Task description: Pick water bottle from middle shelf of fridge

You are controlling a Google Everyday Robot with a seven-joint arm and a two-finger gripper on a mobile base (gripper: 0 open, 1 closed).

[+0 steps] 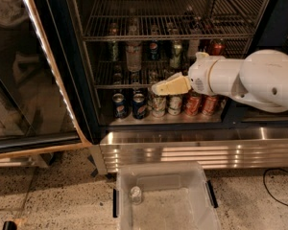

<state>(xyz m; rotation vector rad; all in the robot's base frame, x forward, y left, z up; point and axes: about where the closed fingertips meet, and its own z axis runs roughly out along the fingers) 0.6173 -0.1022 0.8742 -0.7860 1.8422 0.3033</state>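
Note:
The fridge stands open, with its glass door swung out to the left. The water bottle is clear with a pale label and stands upright on the middle shelf, a dark wire rack, left of centre. My gripper, tan at the end of the white arm, points left at the front of the fridge. It is level with the middle shelf's front rail, below and right of the water bottle, and apart from it.
A green-labelled bottle and dark Pepsi bottles stand on the same rack. Pepsi cans and red cans line the fridge floor. Below are the ribbed steel base, a clear plastic bin and a black cable.

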